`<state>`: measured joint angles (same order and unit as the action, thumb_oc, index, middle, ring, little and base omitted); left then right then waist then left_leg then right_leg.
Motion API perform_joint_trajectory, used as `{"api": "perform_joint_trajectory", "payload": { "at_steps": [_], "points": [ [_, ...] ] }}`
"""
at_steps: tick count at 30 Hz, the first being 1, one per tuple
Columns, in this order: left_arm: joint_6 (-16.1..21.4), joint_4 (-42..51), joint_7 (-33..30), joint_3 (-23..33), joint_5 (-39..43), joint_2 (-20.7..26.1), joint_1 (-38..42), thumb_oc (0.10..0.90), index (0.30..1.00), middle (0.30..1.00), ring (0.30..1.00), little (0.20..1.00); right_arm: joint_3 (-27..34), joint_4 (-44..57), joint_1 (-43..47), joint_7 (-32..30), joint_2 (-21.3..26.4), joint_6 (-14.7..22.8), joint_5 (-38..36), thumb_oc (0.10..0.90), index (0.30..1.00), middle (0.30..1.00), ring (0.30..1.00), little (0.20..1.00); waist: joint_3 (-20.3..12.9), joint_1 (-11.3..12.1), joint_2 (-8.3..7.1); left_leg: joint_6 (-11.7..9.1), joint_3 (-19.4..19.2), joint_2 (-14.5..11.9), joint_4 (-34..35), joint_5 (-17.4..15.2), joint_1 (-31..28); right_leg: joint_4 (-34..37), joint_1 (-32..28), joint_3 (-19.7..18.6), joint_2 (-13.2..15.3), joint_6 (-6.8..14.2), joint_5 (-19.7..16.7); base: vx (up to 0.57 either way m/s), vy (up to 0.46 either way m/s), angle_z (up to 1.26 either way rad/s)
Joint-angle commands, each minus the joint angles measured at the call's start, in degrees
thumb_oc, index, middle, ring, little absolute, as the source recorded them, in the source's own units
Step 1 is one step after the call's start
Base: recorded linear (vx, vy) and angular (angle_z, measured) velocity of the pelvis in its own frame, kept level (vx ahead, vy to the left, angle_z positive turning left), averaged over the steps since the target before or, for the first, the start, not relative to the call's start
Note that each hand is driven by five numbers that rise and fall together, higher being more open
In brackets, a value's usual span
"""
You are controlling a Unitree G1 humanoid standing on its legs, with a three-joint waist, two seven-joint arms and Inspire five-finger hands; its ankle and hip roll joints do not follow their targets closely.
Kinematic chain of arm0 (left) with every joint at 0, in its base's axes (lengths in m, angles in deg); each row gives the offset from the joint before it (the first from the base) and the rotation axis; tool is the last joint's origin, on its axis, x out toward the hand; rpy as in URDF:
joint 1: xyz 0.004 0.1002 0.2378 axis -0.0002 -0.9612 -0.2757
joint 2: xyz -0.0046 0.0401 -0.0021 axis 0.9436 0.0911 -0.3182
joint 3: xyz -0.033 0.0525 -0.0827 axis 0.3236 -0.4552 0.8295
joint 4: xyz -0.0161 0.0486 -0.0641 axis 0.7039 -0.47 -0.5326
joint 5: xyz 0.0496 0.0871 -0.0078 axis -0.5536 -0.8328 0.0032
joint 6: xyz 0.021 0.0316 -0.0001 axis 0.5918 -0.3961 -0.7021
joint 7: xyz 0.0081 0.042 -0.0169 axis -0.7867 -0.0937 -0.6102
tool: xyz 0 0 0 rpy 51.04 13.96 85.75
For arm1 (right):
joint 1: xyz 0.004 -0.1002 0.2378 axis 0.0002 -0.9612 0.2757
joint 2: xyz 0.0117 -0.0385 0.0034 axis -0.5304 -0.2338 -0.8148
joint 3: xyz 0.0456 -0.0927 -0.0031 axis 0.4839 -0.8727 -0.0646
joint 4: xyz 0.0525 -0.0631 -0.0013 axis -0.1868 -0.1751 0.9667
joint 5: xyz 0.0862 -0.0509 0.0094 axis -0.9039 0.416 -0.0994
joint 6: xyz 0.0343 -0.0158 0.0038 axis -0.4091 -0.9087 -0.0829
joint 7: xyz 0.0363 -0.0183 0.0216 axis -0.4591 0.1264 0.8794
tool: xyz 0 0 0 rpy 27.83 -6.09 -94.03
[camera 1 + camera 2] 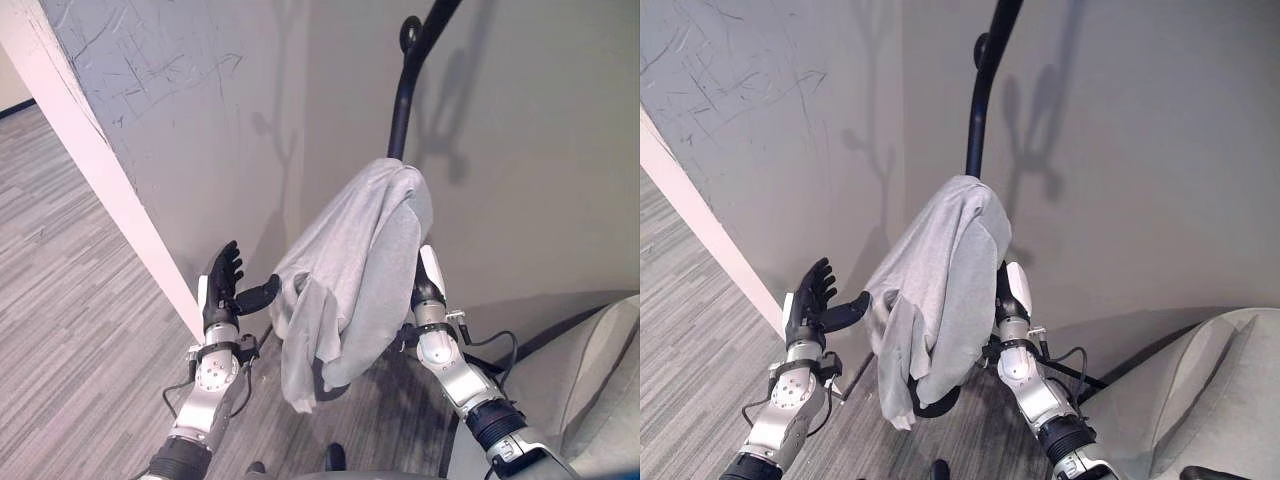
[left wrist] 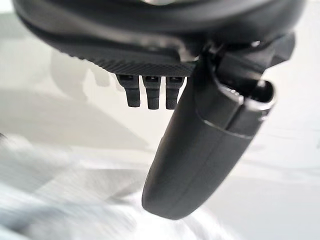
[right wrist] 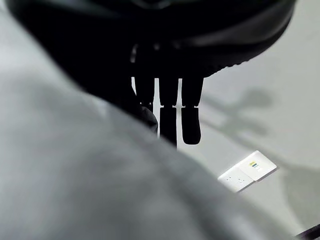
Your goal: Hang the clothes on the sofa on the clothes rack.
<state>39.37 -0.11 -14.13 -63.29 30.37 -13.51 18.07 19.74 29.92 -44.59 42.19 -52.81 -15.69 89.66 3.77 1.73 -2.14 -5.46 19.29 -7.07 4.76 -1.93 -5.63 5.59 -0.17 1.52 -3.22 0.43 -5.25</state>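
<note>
left eye view: the grey garment (image 1: 350, 270) drapes at frame centre over the black clothes rack (image 1: 402, 100), long axis running down-left. the left hand (image 1: 222, 285), lower left, stands just beside it, fingers straight and holding nothing. right wrist view: the right hand (image 3: 167, 107) reaches behind the cloth, fingers closed, gripping it.
</note>
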Motion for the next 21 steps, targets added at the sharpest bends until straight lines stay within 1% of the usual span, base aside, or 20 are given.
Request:
{"api": "perform_joint_trajectory", "payload": {
  "at_steps": [1,2,3,4,9,10,11,12,13,14,16,17,19,21],
  "points": [
    [2.52,1.51,1.00,2.19,-1.42,1.68,3.99,0.800,0.900,0.900,0.900,0.900,1.10,0.35,-2.79,1.17,2.80,-0.57,-1.65,0.414,0.321,0.321,0.321,0.321,-2.07,1.72,-2.00,1.89,-0.10,0.54,-1.43,-2.91,-2.96,-0.59,0.33,0.81,2.70,2.84,1.99,0.01,0.014,0.08],
    [1.53,1.17,1.45,2.28,-2.02,1.95,3.25,0.800,0.900,0.900,0.900,0.900,1.34,0.38,-2.89,1.41,2.93,-0.80,-1.71,0.508,0.462,0.462,0.462,0.462,-2.06,1.80,-1.82,1.88,-0.11,0.52,-1.62,-2.95,-2.89,-0.59,0.29,0.89,2.72,2.82,2.04,0.01,0.010,0.05],
    [1.49,1.21,1.46,2.28,-2.03,1.94,3.22,0.800,0.900,0.900,0.900,0.900,1.34,0.41,-2.92,1.42,2.93,-0.82,-1.71,0.585,0.578,0.578,0.578,0.578,-2.08,1.79,-1.81,1.88,-0.11,0.52,-1.65,-2.97,-2.88,-0.59,0.30,0.90,2.71,2.82,2.04,0.00,0.017,0.04],
    [-0.40,0.71,2.12,2.46,-3.76,2.62,1.99,0.800,0.900,0.900,0.900,0.900,1.78,0.38,-3.26,1.92,3.17,-1.56,-1.95,0.800,0.900,0.900,0.900,0.900,-2.09,1.86,-1.42,1.86,-0.14,0.57,-2.05,-3.10,-2.73,-0.59,0.22,0.96,2.72,2.79,2.07,0.00,0.017,0.05],
    [-1.37,0.06,2.71,3.35,-5.05,3.29,-0.84,0.800,0.900,0.900,0.900,0.900,2.74,0.99,-4.54,2.50,3.62,-2.47,-1.53,0.800,0.900,0.900,0.900,0.900,-2.21,2.11,-1.05,1.73,-0.17,0.47,-2.75,-3.38,-2.65,-0.59,-0.08,1.12,2.71,2.77,2.31,0.00,0.003,0.01],
    [-0.80,-1.21,3.00,4.05,-3.43,3.19,-2.07,0.800,0.900,0.900,0.900,0.900,3.35,1.05,-5.01,2.40,3.73,-2.55,-1.51,0.800,0.900,0.900,0.900,0.900,-2.12,2.20,-0.92,1.67,-0.17,0.43,-3.09,-3.37,-2.59,-0.59,-0.15,1.23,2.76,2.78,2.32,-0.01,0.006,0.05],
    [0.76,-4.42,4.14,4.91,0.50,2.75,-3.06,0.800,0.900,0.900,0.900,0.900,4.23,0.73,-5.59,2.18,3.70,-2.33,-1.99,0.800,0.900,0.900,0.900,0.900,-1.99,2.31,-0.86,1.56,-0.06,0.46,-3.35,-3.28,-2.47,-0.59,-0.19,1.32,2.82,2.79,2.36,-0.01,0.006,0.04],
    [0.83,-4.51,4.18,4.90,0.54,2.76,-3.03,0.800,0.900,0.900,0.900,0.900,4.23,0.73,-5.60,2.18,3.69,-2.33,-1.99,0.800,0.900,0.900,0.900,0.900,-1.99,2.30,-0.87,1.56,-0.04,0.47,-3.36,-3.28,-2.46,-0.59,-0.19,1.33,2.82,2.79,2.36,-0.01,0.006,0.04],
    [1.74,-6.80,5.07,5.58,2.59,2.48,-3.56,0.800,0.900,0.900,0.900,0.900,4.74,0.52,-5.90,2.12,3.73,-2.04,-2.39,0.800,0.900,0.900,0.900,0.900,-1.93,2.40,-0.88,1.51,-0.02,0.46,-3.42,-3.25,-2.48,-0.59,-0.25,1.36,2.84,2.80,2.39,0.00,0.000,0.00],
    [2.19,-10.31,5.91,6.23,5.35,1.61,-3.76,0.800,0.900,0.900,0.900,0.900,5.08,0.30,-6.15,2.05,3.58,-1.73,-2.78,0.800,0.900,0.900,0.900,0.900,-2.00,2.56,-0.66,1.46,-0.08,-0.01,-3.38,-3.74,-2.82,-0.59,-0.58,1.44,2.48,2.71,2.85,0.00,0.000,0.00],
    [2.49,-19.86,8.82,7.74,10.30,-0.15,-3.06,0.800,0.900,0.900,0.900,0.900,6.16,-0.12,-6.96,2.15,3.29,-0.86,-3.66,0.800,0.900,0.900,0.900,0.900,-1.70,2.83,-1.05,1.25,0.10,0.32,-3.63,-3.22,-2.49,-0.59,-0.54,1.61,2.90,2.78,2.55,0.00,0.000,0.00],
    [2.50,-19.89,8.83,7.76,10.31,-0.14,-3.09,0.800,0.900,0.900,0.900,0.900,6.12,-0.13,-6.98,2.16,3.27,-0.86,-3.65,0.800,0.900,0.900,0.900,0.900,-1.80,2.84,-0.77,1.28,0.01,-0.11,-3.52,-3.75,-2.83,-0.59,-0.79,1.63,2.51,2.71,2.99,-0.01,-0.014,0.03],
    [2.13,-28.76,9.86,9.02,11.60,-1.63,-2.35,0.800,0.900,0.900,0.900,0.900,7.12,-0.82,-7.73,2.33,2.78,0.16,-5.19,0.800,0.900,0.900,0.900,0.900,-1.65,3.00,-0.90,1.14,-0.10,-0.28,-3.47,-3.75,-2.90,-0.59,-0.95,1.70,2.46,2.70,3.18,0.00,0.000,0.00],
    [0.95,-39.75,11.40,9.77,11.36,-3.27,-2.09,0.800,0.900,0.900,0.900,0.900,9.07,-1.29,-8.80,2.41,2.14,2.27,-9.40,0.800,0.900,0.900,0.900,0.900,-1.53,2.52,-0.82,0.97,-0.73,-0.55,-3.15,-3.83,-3.28,-0.59,-0.96,1.34,2.26,2.71,3.23,0.00,0.000,0.00]
  ]
}}
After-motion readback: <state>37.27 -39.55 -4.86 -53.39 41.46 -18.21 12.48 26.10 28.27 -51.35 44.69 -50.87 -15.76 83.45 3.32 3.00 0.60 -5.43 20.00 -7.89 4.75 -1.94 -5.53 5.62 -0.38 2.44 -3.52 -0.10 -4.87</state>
